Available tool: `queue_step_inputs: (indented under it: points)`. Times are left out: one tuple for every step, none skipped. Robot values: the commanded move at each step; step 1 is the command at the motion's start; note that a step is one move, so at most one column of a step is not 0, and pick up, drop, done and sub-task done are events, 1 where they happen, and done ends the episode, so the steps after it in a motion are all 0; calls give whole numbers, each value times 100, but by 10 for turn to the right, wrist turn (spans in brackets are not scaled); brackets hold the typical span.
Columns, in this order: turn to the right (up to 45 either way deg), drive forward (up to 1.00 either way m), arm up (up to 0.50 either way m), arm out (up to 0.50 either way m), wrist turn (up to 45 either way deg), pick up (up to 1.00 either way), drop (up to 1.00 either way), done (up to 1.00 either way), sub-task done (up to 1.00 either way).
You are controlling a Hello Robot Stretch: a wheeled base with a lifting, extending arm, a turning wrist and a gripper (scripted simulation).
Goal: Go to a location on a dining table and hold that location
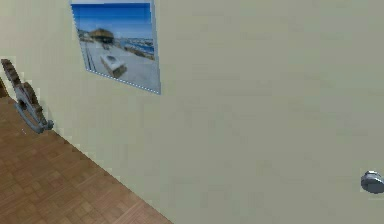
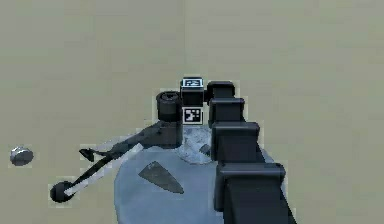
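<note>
Gripper (image 2: 75,170) hangs before bare beige wall (image 2: 300,50), holding nothing; finger setting cannot be told; framed picture (image 1: 117,42) on wall above wood floor (image 1: 50,180); round metal knob (image 1: 372,182) at forward view's right edge.

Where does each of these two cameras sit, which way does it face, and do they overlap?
Forward view: on the robot, facing ahead and somewhat down at a cream wall, a framed seaside picture and wood floor.
Arm side view: on the robot's body, facing out sideways at the wall, with the arm and hand in front.
Shared: likely the small grey round thing.
</note>
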Motion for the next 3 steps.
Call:
queue_step_inputs:
  points:
    - [0,0,0,0,450,0,0,0,0]
    - [0,0,0,0,420,0,0,0,0]
    - [0,0,-30,0,0,0,0,0,0]
